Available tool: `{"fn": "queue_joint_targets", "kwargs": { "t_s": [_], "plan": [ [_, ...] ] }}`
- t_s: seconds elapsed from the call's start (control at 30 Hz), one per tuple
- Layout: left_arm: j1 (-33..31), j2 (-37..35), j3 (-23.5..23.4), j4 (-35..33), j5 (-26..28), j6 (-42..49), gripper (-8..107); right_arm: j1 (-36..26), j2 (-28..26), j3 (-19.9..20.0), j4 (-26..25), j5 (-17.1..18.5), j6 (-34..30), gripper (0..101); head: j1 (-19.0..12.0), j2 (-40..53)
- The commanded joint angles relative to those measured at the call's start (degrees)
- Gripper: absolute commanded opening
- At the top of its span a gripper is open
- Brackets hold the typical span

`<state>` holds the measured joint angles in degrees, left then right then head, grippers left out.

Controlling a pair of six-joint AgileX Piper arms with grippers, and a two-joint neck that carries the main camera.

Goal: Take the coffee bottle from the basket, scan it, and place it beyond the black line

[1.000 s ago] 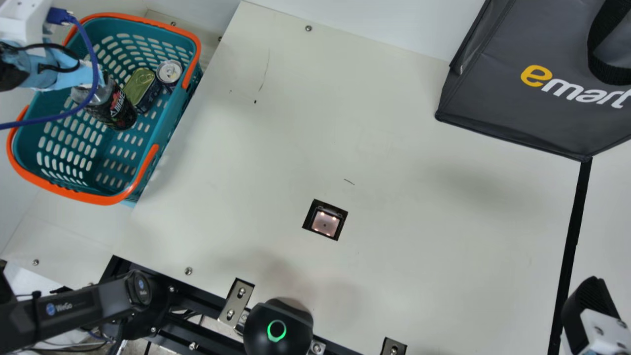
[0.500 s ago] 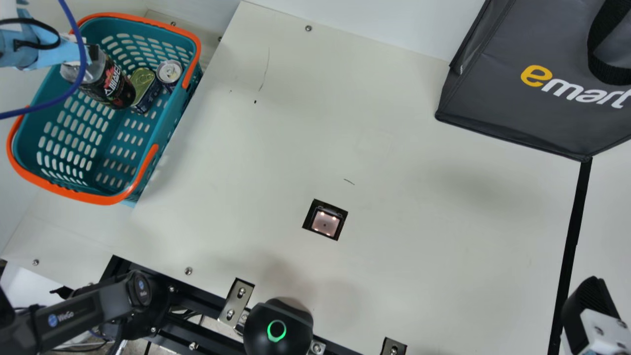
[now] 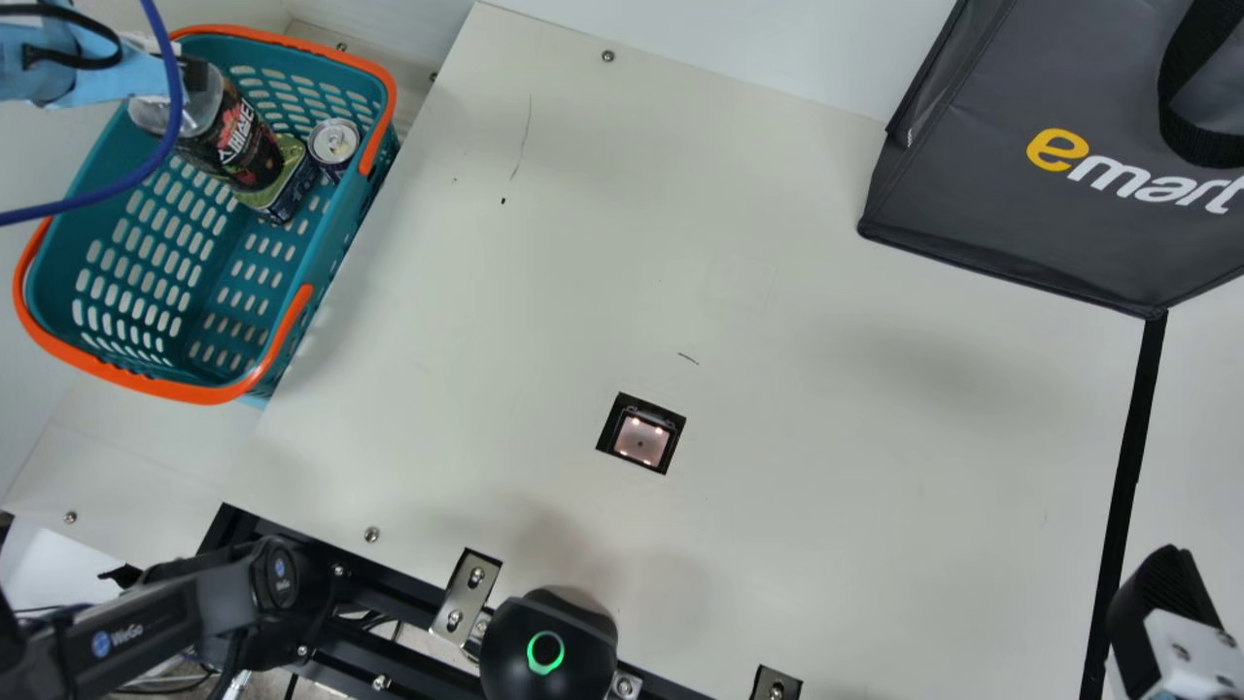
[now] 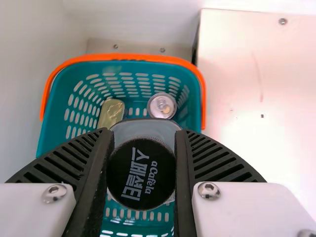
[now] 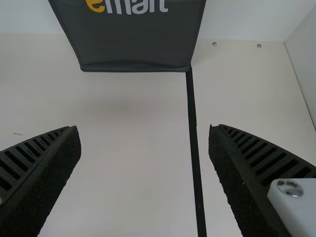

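Main view: left claw (image 3: 190, 76) grips the bottle (image 3: 243, 141) by its cap end, long axis slanting away from the claw to the base, over the basket (image 3: 194, 393) holding a tin (image 3: 292, 194) and can (image 3: 333, 142); right claw (image 3: 1161, 608) is by the black line (image 3: 1132, 457). Left wrist view: cap faces the camera between the fingers, tin and can past the tips. Right wrist view: fingers wide apart.

Cap (image 4: 132, 195): "스페셜티 aCaféla", held between left jaws
Bag (image 3: 1011, 194): "emart", printed beyond right jaws
Left arm (image 3: 165, 612): "WeGo", marked apart from jaws
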<state>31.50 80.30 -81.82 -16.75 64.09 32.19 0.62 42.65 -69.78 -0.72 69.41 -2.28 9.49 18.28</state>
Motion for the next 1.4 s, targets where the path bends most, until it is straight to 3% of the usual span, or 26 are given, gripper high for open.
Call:
{"fn": "queue_joint_targets", "kwargs": {
  "t_s": [0.0,0.6,1.37],
  "plan": [
    [-1.2,-0.2,-0.2,0.0,0.6,-0.2,10,0.0,0.0,0.0,0.0,0.0,0.0,91,-1.6,0.1],
    [-13.6,-3.0,1.1,-1.4,3.3,0.1,10,0.0,0.0,0.0,0.0,-0.1,0.0,91,-1.6,0.1],
    [-22.4,-1.3,4.9,-8.4,3.8,11.9,10,0.0,0.0,0.0,0.0,-0.1,0.0,91,-1.6,0.1]
  ]
}}
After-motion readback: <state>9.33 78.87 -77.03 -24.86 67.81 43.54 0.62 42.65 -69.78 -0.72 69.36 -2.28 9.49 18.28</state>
